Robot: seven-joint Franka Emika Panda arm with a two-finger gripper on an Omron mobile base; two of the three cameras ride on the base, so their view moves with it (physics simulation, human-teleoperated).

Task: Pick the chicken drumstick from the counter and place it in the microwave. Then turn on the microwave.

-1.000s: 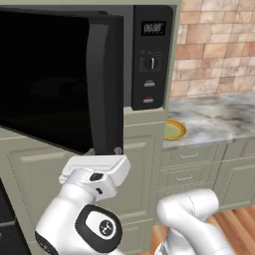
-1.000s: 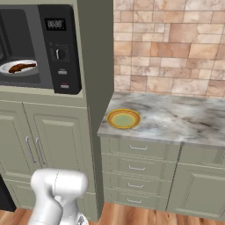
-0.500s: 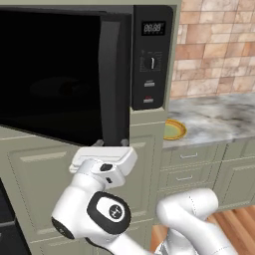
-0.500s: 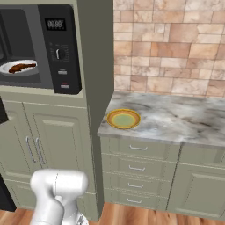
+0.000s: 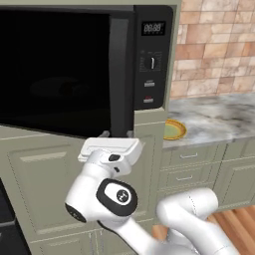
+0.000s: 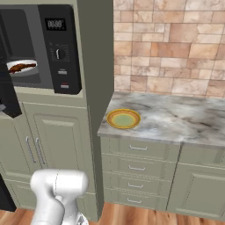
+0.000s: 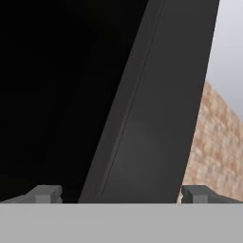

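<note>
Small reddish-brown roasted chicken drumstick (image 6: 21,67): lying on the white turntable plate (image 6: 26,64) inside the large built-in black microwave (image 6: 59,48), dark bone end pointing toward the control panel.

Dark glass microwave door (image 5: 60,69): standing partly swung out, its free edge (image 7: 152,109) running tall and slanted across the hand view.

White arm's two-finger gripper (image 5: 117,134): reaching up at the door's lower edge, jaws spread wide apart, one fingertip (image 7: 45,193) showing on each side of the door edge, nothing clamped.

Grey-white marbled stone counter (image 6: 176,121): sitting over beige drawers, bearing a round yellow-green plate (image 6: 123,118) near its microwave-side end.
</note>
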